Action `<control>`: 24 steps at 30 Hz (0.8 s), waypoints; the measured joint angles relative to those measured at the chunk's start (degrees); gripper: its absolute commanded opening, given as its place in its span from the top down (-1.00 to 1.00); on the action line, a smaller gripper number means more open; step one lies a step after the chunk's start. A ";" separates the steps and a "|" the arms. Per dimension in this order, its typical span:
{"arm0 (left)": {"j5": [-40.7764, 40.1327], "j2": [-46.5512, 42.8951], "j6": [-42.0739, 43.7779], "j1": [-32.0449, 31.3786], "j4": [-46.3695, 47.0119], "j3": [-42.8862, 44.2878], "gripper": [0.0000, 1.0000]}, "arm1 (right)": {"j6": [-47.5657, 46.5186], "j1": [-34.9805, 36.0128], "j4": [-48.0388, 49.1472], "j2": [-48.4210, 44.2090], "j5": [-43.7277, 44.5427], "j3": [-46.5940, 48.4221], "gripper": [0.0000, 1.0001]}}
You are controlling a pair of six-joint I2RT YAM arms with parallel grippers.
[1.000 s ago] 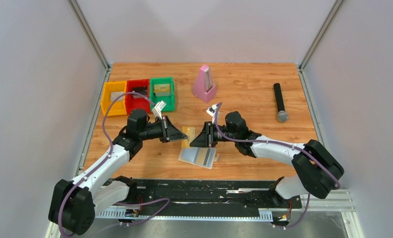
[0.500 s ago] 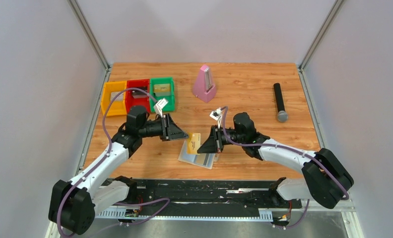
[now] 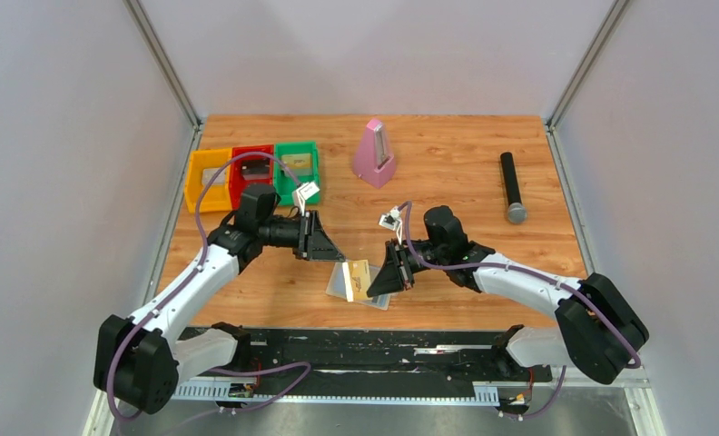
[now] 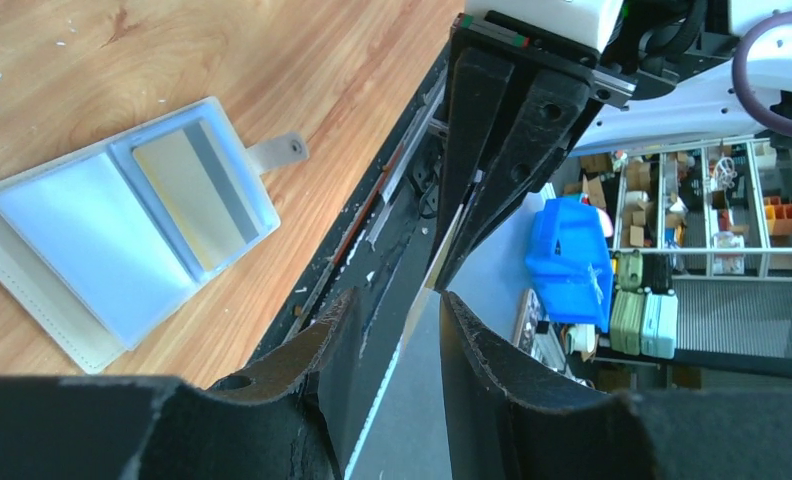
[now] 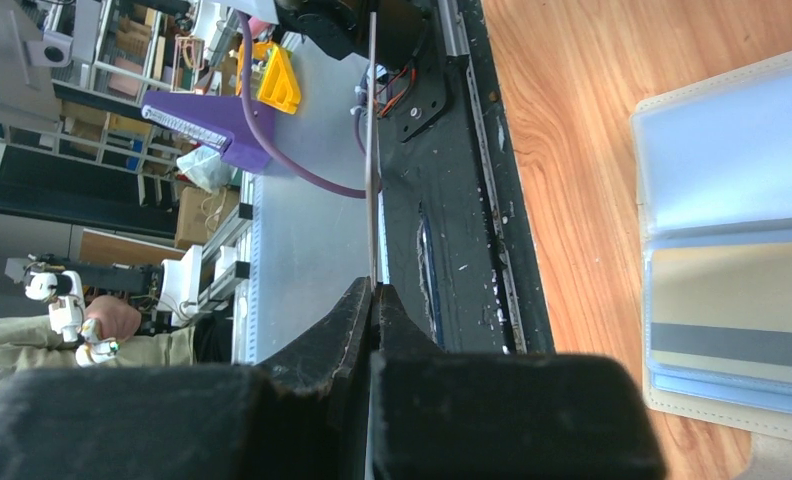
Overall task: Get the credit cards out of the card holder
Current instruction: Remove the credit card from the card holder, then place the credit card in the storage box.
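One yellow card (image 3: 359, 278) is out already, pinched edge-on in the right gripper (image 5: 373, 292). Jaws are clamped tight on it, right over the open holder (image 4: 82, 235) lying flat near the front edge of the table (image 3: 447, 163). The striped card (image 4: 194, 195) sits in the holder's pocket, long axis along the fold. Left gripper (image 4: 398, 305) is roughly half open and empty, just beside the holder on its far-left side. It's aimed at the right gripper, so the holder lies off to one side of its jaws. My guess is the left has to swing over and tip down for that pocket
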 measured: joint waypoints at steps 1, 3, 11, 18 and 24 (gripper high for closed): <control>0.13 0.48 0.74 -0.11 -1.05 0.31 0.14 | 0.00 0.00 0.00 0.00 -0.33 0.00 1.00; 0.15 1.07 2.03 -0.46 -2.43 0.72 0.16 | 0.00 0.00 0.00 0.00 -0.81 0.00 1.00; 0.48 2.45 4.13 -2.40 -4.20 1.38 0.78 | 0.07 0.00 0.00 0.15 -1.64 0.44 1.00; 0.85 3.10 4.98 -2.64 -4.96 2.16 1.00 | 0.11 -0.04 -0.39 0.33 -0.90 0.61 0.37; -2.56 3.10 4.66 -2.47 -5.25 2.64 1.00 | 0.61 -0.07 -3.52 -1.38 4.63 1.16 -0.47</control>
